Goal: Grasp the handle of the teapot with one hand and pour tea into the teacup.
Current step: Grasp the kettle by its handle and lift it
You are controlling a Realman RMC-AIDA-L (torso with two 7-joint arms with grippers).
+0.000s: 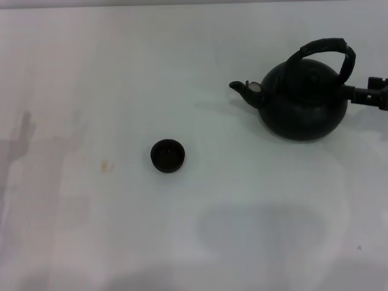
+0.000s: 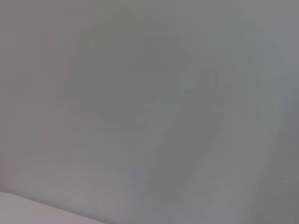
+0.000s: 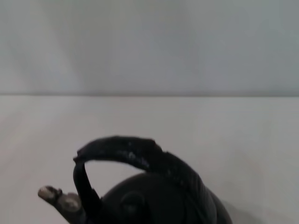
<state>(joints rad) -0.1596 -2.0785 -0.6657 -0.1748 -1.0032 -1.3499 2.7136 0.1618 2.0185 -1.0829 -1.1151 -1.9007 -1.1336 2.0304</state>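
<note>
The matte black teapot [image 1: 303, 103] stands on the white table at the right, its short silvery-tipped spout [image 1: 245, 88] pointing left toward the middle. The dark wrapped handle [image 1: 327, 48] arches over its top. In the right wrist view the handle [image 3: 135, 156] and the spout [image 3: 60, 200] fill the lower part of the picture, close to the camera. My right gripper [image 1: 365, 93] reaches in from the right edge, level with the back of the pot, just below the handle's right end. The small dark teacup [image 1: 167, 155] sits upright left of centre, well apart from the teapot. The left gripper is out of view.
The white table [image 1: 91, 91] stretches around both objects. A faint orange stain [image 1: 107, 165] lies left of the teacup. The left wrist view holds only a plain pale surface [image 2: 149, 112].
</note>
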